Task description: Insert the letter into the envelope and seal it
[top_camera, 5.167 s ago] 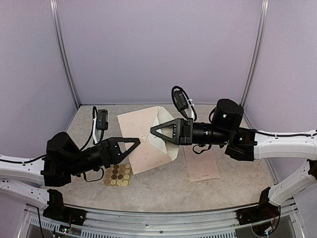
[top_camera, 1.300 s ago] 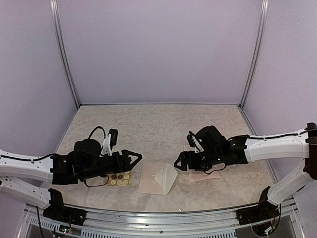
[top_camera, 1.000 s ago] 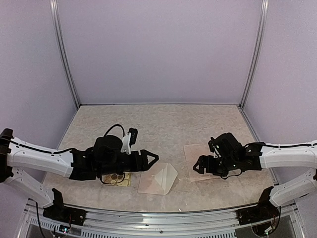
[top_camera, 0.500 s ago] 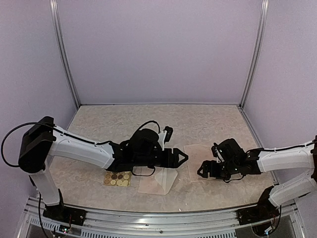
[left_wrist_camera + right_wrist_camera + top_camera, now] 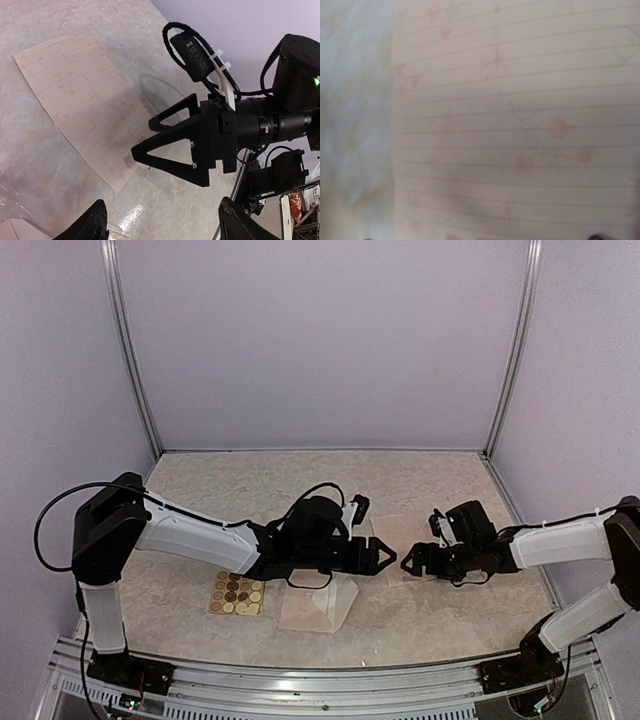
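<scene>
The letter (image 5: 82,95), a thin pale-pink sheet ruled with fine lines, is laid flat on the marbled table (image 5: 250,480), just right of the envelope (image 5: 318,608), whose triangular flap is raised. Faint pink flower-like prints are shown in the blurred right wrist view, where no writing can be read. The left gripper (image 5: 165,225) and right gripper (image 5: 145,137) are faced tip to tip above the letter, both jaws spread wide, nothing gripped.

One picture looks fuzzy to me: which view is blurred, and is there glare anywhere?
Right wrist view: out of focus, very close to the lined letter. Left wrist view: sharp, with glare on the table near the bottom edge. Top view: evenly lit, clear.
</scene>
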You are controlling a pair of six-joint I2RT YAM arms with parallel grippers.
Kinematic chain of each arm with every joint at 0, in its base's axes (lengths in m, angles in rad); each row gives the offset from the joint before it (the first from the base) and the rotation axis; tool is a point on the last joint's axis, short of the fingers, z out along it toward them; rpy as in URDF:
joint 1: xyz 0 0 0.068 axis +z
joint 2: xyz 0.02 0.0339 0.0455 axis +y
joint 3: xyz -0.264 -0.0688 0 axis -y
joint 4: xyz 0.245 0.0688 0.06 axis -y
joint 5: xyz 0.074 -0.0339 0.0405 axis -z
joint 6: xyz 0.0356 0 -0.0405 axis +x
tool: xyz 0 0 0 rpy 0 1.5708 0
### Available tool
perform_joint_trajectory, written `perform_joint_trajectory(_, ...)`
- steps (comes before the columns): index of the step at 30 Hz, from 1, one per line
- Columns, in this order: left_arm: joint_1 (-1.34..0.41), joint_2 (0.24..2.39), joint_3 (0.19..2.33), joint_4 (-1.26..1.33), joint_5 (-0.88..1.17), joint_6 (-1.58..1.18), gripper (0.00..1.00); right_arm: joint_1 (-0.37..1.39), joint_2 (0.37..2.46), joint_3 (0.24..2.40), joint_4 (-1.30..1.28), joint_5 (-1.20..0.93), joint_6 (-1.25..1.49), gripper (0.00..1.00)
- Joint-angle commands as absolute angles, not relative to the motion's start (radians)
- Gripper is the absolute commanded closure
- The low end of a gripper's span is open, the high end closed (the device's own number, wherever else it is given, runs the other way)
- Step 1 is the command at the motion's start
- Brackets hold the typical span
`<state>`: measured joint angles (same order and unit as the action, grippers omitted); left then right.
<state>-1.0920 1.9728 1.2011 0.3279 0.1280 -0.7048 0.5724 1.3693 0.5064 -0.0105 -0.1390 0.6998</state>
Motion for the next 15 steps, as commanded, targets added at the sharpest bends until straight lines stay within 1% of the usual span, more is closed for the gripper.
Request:
perform_joint_trajectory(1,-1.097,1.944,1.168,0.334,0.118,-0.693,0.28,0.483,1.456,0.570,-0.120,-0.129,0.564,0.10)
perform_joint_trajectory(7,-1.099,1.822,1.043,0.337,0.049,-0.723,0.28,0.371,1.540,0.710,-0.160,-0.150,0.470,0.10)
perform_joint_trajectory(11,-1.101,1.732,0.965,0.332,0.011,-0.745,0.28,0.366,1.606,0.842,-0.194,-0.156,0.429,0.11)
perform_joint_trajectory(15,-1.100,1.658,0.935,0.298,-0.018,-0.756,0.27,0.369,1.691,0.966,-0.182,-0.202,0.416,0.12)
